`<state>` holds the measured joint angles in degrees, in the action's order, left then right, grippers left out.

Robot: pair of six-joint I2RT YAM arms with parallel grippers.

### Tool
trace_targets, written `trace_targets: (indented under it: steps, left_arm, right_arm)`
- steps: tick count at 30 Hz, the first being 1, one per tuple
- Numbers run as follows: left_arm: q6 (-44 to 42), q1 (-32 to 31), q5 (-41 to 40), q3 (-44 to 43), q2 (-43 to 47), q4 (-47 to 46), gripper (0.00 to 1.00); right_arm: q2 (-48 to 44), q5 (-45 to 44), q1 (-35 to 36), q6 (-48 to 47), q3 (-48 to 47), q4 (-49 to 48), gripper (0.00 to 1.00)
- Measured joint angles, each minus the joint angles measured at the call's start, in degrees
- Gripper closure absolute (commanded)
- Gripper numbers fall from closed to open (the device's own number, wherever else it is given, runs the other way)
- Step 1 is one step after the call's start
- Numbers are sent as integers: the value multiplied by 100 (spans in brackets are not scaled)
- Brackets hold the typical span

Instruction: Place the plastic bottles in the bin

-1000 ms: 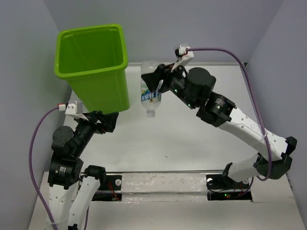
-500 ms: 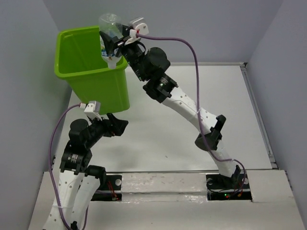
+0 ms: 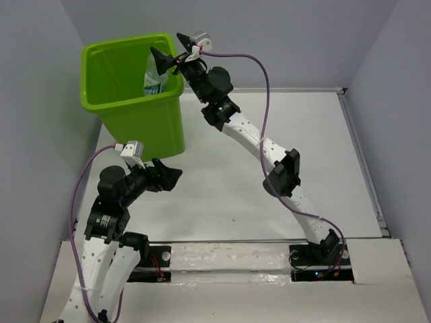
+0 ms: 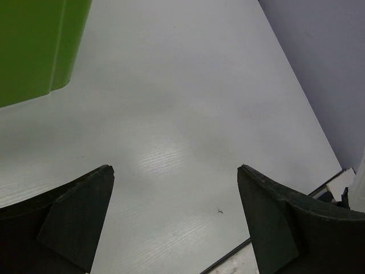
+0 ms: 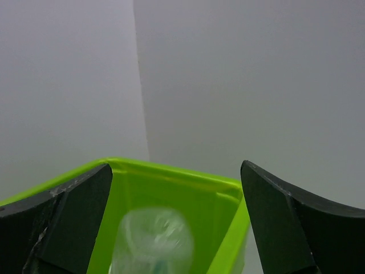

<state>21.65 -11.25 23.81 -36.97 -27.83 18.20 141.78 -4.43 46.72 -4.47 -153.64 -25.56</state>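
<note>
Plastic bottle (image 3: 153, 78) inside bin (image 3: 145, 124), under spread right tool (image 3: 168, 45); left tool (image 3: 169, 173) apart.

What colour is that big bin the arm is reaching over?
The bin is bright lime green all over, clearest in the top external view.

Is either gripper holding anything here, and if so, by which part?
Nothing is held. The right gripper is open above the bin, the bottle loose inside it; the left gripper is open over the table.
</note>
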Motion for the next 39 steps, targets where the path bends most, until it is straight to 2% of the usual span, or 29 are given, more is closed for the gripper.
trace_targets:
  steps: [5, 7, 8, 11, 13, 14, 15, 17, 18, 21, 22, 23, 26, 27, 29, 33, 39]
  left_arm:
    - [-15, 15, 24, 0, 0, -7, 1]
    - [-17, 57, 48, 0, 17, -20, 1]
    - [-20, 85, 81, 0, 44, -31, 1]
    - [-44, 120, 144, 0, 101, -55, 1]
    - [-72, 127, 212, 0, 146, -79, 1]
    - [-79, 129, 229, 0, 168, -94, 1]
    - [-81, 129, 267, 0, 192, -114, 1]
    - [-70, 129, 337, 0, 256, -214, 1]
    - [-50, 129, 380, -2, 286, -302, 1]
    - [79, 129, 509, -46, 315, -553, 1]
    - [149, 129, 560, -68, 323, -669, 1]
    - [188, 129, 586, -87, 334, -761, 1]
    - [341, 129, 658, -116, 348, -1060, 1]
    - [391, 129, 667, -116, 350, -1117, 1]
    - [492, 129, 686, -116, 361, -1224, 1]
    - [638, 129, 702, -33, 413, -1368, 1]
    - [776, 129, 702, 61, 476, -1502, 1]
  right_arm:
    - [-385, 267, 15, 90, 195, 243, 0]
    - [-984, 402, 55, 151, 726, 415, 1]
    - [-1200, 431, 61, 177, 922, 455, 5]
    - [-2524, 516, 66, 317, 2378, 551, 19]
    - [-3624, 520, 68, 494, 3744, 525, 46]
    - [-4503, 501, 68, 595, 4752, 529, 61]
    - [-5143, 452, 68, 758, 5563, 372, 81]
    - [-6500, 293, 68, 970, 7138, 236, 99]
    - [-6940, 232, 68, 1045, 7685, 227, 100]
    - [-8894, -129, 68, 1547, 9890, 437, 100]
    - [-9438, -286, 68, 1744, 10459, 640, 97]
    - [-9842, -396, 68, 1882, 10893, 758, 90]
    - [-10649, -616, 63, 2273, 11709, 1421, 50]
    - [-10987, -678, 63, 2441, 12021, 1762, 27]
    - [-11586, -767, 63, 2785, 12526, 2435, 10]
    - [-12260, -876, 63, 3115, 12887, 3049, 6]
    - [-12251, -977, 63, 3145, 12675, 3473, 4]
